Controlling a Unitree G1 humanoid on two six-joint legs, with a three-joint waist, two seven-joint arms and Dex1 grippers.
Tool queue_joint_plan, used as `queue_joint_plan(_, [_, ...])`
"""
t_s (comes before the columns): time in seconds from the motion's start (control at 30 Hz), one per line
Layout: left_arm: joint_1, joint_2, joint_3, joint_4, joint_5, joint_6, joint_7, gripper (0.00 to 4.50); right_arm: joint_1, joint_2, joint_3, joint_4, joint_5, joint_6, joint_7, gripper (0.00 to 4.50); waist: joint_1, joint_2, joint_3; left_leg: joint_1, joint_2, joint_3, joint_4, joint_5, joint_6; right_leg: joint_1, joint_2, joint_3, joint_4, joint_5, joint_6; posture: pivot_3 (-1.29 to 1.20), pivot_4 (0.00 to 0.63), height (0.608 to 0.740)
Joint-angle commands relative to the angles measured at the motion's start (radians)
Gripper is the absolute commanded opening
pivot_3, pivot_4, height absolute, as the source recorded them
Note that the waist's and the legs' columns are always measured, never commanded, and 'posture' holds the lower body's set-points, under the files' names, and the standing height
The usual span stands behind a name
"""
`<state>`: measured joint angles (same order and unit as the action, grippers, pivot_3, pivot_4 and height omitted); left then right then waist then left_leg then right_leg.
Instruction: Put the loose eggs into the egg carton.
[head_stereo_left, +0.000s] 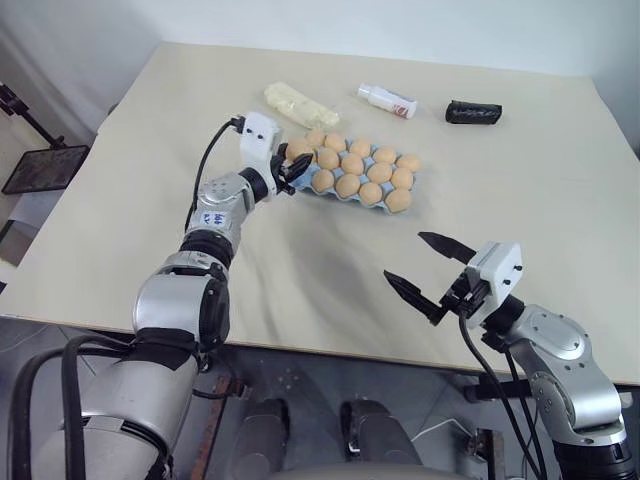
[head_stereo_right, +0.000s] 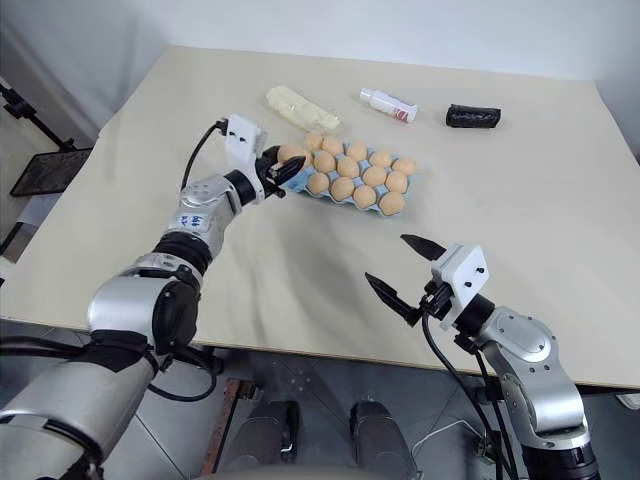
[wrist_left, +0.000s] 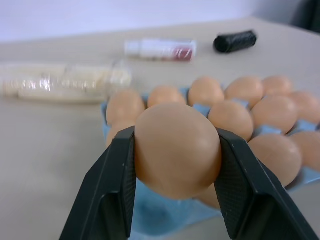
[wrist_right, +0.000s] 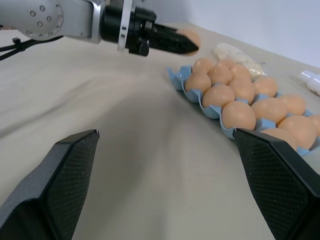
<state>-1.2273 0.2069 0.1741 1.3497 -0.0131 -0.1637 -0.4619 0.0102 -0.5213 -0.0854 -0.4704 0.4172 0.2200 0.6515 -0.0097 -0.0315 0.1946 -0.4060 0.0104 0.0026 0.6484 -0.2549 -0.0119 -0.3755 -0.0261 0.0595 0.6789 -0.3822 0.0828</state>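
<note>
Egg held at carton edge – table inventory

R gripper (head_stereo_left: 432, 270), lower right of frame: fingers spread wide, nothing in them. L gripper (head_stereo_left: 294, 168), centre-left: clamped on one egg (wrist_left: 177, 150), just at left end of egg carton (head_stereo_left: 325, 181). Carton mid-frame, cups nearly all filled w/ eggs. Beyond, upper frame: pale bag (head_stereo_left: 295, 104), small bottle (head_stereo_left: 388, 100), black case (head_stereo_left: 473, 112) on table (head_stereo_left: 120, 200).

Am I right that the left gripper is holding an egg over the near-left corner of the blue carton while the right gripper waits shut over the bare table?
Not quite: the right gripper is open, its fingers spread wide, as the right wrist view shows. The rest holds: the left gripper grips an egg at the near-left corner of the egg carton.
</note>
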Motion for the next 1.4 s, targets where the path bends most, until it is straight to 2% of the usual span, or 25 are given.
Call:
queue_joint_plan(0.03, [-0.038, -0.018, -0.014, 0.001, 0.037, 0.023, 0.076, 2.02, 0.015, 0.009, -0.030, -0.059, 0.000, -0.007, -0.033, 4.50, 0.005, 0.000, 0.000, 0.000, 0.000, 0.000, 0.000, 0.000, 0.000, 0.000, 0.000, 0.000, 0.000, 0.000, 0.000, 0.00, 0.150, 0.740])
queue_joint_plan(0.3, [-0.050, -0.038, -0.005, 0.010, 0.066, 0.065, 0.118, 2.02, 0.053, 0.009, -0.043, -0.115, 0.001, 0.005, -0.083, 4.50, 0.006, 0.000, 0.000, 0.000, 0.000, 0.000, 0.000, 0.000, 0.000, 0.000, 0.000, 0.000, 0.000, 0.000, 0.000, 0.00, 0.150, 0.740])
queue_joint_plan(0.4, [-0.050, -0.039, 0.006, 0.011, 0.066, 0.082, 0.125, 2.74, 0.062, 0.012, -0.042, -0.126, 0.001, 0.005, -0.096, 4.50, 0.006, 0.000, 0.000, 0.000, 0.000, 0.001, 0.000, 0.000, 0.000, 0.000, 0.000, 0.000, 0.000, 0.000, 0.000, 0.00, 0.150, 0.740])
queue_joint_plan(0.53, [-0.049, -0.026, 0.007, 0.008, 0.075, 0.053, 0.128, 3.96, 0.071, 0.014, -0.034, -0.138, 0.002, 0.007, -0.106, 4.50, 0.008, 0.000, 0.000, 0.000, 0.000, 0.000, 0.000, 0.000, 0.000, 0.000, 0.000, 0.000, 0.000, 0.000, 0.000, 0.00, 0.150, 0.740])
queue_joint_plan(0.67, [-0.046, 0.010, 0.029, -0.003, 0.050, 0.016, 0.083, 3.96, 0.074, 0.016, -0.027, -0.136, 0.007, 0.007, -0.102, 4.50, 0.008, 0.000, 0.000, 0.000, 0.000, 0.001, 0.000, 0.000, 0.000, 0.000, 0.000, 0.000, 0.000, 0.000, 0.000, 0.00, 0.150, 0.740])
queue_joint_plan(1.0, [0.064, 0.172, 0.073, -0.070, -0.038, -0.118, -0.264, 3.96, 0.037, 0.027, 0.011, -0.104, 0.010, 0.006, -0.067, 4.50, 0.003, 0.000, 0.000, 0.001, 0.000, 0.002, 0.000, 0.000, -0.001, 0.000, 0.000, -0.001, 0.001, 0.000, 0.000, 0.00, 0.150, 0.740])
queue_joint_plan(1.13, [0.197, 0.312, 0.088, -0.171, -0.096, -0.180, -0.495, 3.96, 0.038, 0.020, 0.013, -0.097, 0.014, 0.006, -0.043, 4.50, -0.004, 0.000, 0.000, 0.001, 0.000, 0.002, -0.001, 0.000, -0.001, 0.000, 0.000, 0.000, 0.001, 0.000, 0.000, 0.00, 0.150, 0.740])
queue_joint_plan(1.23, [0.370, 0.438, 0.115, -0.350, -0.173, -0.114, -0.655, 3.96, 0.049, -0.006, -0.009, -0.085, 0.029, -0.006, 0.004, 4.50, -0.026, 0.000, 0.000, 0.001, 0.001, 0.001, -0.002, 0.000, -0.001, 0.000, 0.000, 0.000, 0.000, 0.000, 0.000, 0.00, 0.150, 0.740])
queue_joint_plan(1.3, [0.528, 0.476, 0.110, -0.530, -0.214, -0.053, -0.712, 3.96, 0.049, -0.027, -0.020, -0.062, 0.038, 0.000, 0.037, 4.50, -0.031, 0.000, 0.000, 0.001, 0.002, 0.001, -0.002, 0.000, -0.001, 0.000, -0.001, 0.001, 0.000, 0.000, 0.000, 0.00, 0.150, 0.740])
queue_joint_plan(1.4, [0.729, 0.490, 0.117, -0.763, -0.262, 0.023, -0.705, 3.96, 0.021, -0.039, -0.026, -0.012, 0.039, -0.003, 0.067, 4.50, -0.018, 0.000, 0.000, 0.001, 0.002, -0.001, -0.001, 0.000, 0.000, 0.001, -0.004, 0.000, -0.001, 0.000, -0.001, 0.00, 0.150, 0.740])
